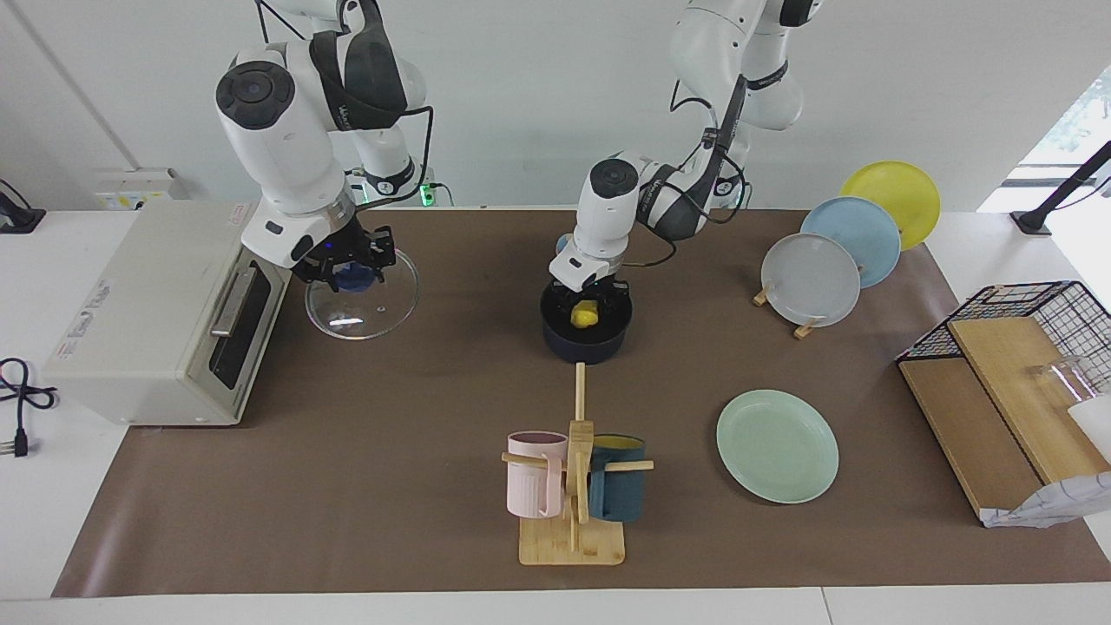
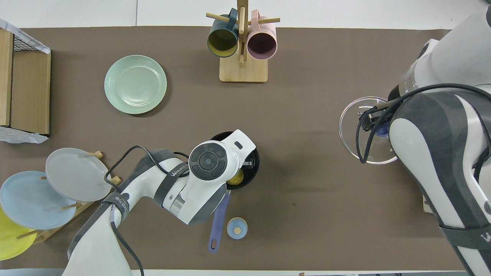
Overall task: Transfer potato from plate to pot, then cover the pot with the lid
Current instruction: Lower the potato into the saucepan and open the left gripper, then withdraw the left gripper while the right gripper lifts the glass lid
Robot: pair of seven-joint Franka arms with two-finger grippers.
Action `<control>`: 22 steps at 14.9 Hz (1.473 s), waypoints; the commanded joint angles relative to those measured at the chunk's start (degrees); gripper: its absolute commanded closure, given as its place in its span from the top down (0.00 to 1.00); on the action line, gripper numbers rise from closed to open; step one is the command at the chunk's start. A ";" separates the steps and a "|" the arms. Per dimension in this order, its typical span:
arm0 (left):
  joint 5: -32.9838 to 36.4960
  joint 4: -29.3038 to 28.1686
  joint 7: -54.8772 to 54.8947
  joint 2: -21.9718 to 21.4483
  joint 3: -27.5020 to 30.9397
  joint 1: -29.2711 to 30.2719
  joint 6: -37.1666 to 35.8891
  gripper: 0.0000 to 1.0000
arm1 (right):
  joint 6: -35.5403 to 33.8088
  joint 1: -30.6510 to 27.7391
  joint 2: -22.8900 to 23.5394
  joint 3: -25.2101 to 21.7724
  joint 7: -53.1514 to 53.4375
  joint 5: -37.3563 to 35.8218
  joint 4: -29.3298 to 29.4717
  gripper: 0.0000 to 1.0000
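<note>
1. Yellow potato point(image 1: 585, 314) sits inside the dark blue pot point(image 1: 584, 345), low against its black interior, gripped by the left gripper point(image 1: 588, 305), whose fingers are closed on it.
2. Left arm comes down from its base into the pot's mouth; in the overhead view its wrist covers most of the pot point(image 2: 251, 173) and only an edge of the potato point(image 2: 236, 178) shows.
3. Pot handle point(image 2: 217, 226) points toward the robots, with a small blue-and-tan bell point(image 2: 236, 228) just beside it.
4. Mint-green plate point(image 1: 777, 445) lies bare on the tabletop point(image 1: 391, 434), farther from the robots than the pot and toward the left arm's end.
5. Clear glass lid point(image 1: 362, 295) is at the right arm's end, beside a toaster oven point(image 1: 156, 312). Right gripper point(image 1: 347, 271) has its fingers clamped on the lid's blue knob point(image 1: 351, 278).
6. Mug rack point(image 1: 573, 486) stands farther from the robots than the pot.
</note>
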 commanded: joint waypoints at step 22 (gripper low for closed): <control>0.98 25.31 35.90 -12.49 1.56 34.62 -40.35 1.00 | 4.16 15.08 11.57 9.56 30.53 -0.39 12.46 0.00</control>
